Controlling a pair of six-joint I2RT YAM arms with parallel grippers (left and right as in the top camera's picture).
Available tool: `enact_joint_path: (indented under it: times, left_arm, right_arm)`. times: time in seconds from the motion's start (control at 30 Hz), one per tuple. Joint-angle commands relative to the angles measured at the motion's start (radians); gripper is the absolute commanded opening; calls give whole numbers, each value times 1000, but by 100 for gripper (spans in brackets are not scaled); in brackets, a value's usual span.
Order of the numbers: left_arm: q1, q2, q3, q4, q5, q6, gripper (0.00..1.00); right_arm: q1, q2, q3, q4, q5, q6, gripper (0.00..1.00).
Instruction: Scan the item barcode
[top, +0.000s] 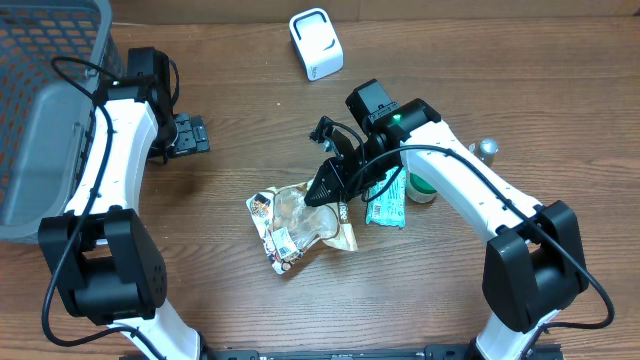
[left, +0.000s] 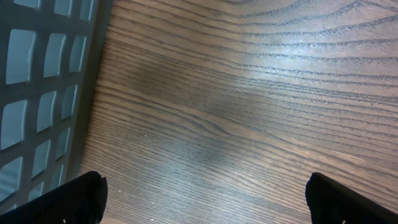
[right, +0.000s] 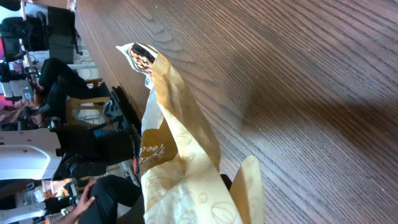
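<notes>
Wood-grain table (top: 240, 90) filled the overhead view, with a grey basket (top: 40, 120) at its left edge. My right gripper (top: 325, 192) sat near the table's middle, jaws nearly together and pinched on the top edge of a crumpled tan and clear bag (top: 290, 220). My wrist camera showed the bag's printed paper running away from the jaws along its long axis. Whether its far end rested on the wood or hung just above it, I could not tell.

From above, the bag spread towards me and to my left from the grip. A small white label near its lower end may have been the barcode, but it was too small to read. A teal packet (top: 386, 203) lay just beside the bag on my right, apart from the grip.

A white boxy scanner (top: 316, 43), as I judged it, stood at the far side of the table, well apart from the bag and almost straight ahead of my right gripper. So the carry would run away from me, with the label turned to face that device.

My left gripper (top: 188, 135) hung beside the basket, jaws spread wide and holding nothing, well apart from the bag
</notes>
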Motion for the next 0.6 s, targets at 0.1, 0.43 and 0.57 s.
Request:
enact_joint_path:
  times: [0.1, 0.43, 0.57]
  left_arm:
    - [6, -6, 11, 1, -6, -3, 100]
    - [6, -6, 11, 1, -6, -3, 99]
    - [6, -6, 11, 1, -6, -3, 100]
  right_arm:
    - [6, -32, -2, 2, -5, 2, 4]
    - [6, -32, -2, 3, 11, 8, 4]
    - [6, -32, -2, 16, 139, 121, 4]
